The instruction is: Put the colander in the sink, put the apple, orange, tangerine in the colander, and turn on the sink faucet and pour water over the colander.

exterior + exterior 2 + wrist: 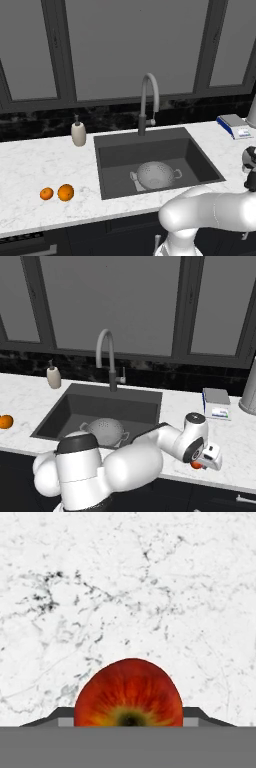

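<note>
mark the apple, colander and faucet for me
small round red apple (129, 692), hand view, upper skin.
shiny perforated metal colander (154, 174), left base view, inner bowl.
tall grey gooseneck faucet (148, 80), left base view, arch of spout.

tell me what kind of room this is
A kitchen, rendered: a dark sink set in a white marble counter, a gooseneck faucet behind it, and a soap bottle under dark windows.
</note>
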Available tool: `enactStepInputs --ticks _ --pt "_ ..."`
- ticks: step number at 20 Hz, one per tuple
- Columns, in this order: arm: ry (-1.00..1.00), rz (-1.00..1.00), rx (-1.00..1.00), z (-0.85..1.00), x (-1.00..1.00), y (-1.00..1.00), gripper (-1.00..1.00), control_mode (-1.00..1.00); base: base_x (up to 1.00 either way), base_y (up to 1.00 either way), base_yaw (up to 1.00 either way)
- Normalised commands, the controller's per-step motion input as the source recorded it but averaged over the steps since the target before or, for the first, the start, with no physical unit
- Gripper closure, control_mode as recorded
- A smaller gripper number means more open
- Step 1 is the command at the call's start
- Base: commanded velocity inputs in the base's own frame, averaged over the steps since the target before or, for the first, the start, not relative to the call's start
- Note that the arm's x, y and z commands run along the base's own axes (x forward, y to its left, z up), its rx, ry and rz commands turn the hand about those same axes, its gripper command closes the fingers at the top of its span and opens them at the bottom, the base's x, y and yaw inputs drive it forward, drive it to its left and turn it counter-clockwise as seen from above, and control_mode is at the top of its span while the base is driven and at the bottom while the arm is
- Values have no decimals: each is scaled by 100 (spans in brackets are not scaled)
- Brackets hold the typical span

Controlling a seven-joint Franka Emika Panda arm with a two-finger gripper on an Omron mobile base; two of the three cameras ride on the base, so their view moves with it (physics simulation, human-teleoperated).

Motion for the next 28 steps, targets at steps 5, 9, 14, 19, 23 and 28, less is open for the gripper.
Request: enactStepInputs --ticks 5,9,14,19,23,28 --pt "3 0 0 -1 0 0 100 -100 0 0 0" --pt "0 0 0 1 0 0 100 -100 0 0 0" --pt "-4 0 0 25 -9 7 100 -100 0 0 0" --pt "-11 0 0 12 -21 50 100 -100 0 0 0" --pt "-10 0 0 14 -10 72 100 -100 0 0 0" --pt "-5 0 0 27 0 78 100 -100 0 0 0"
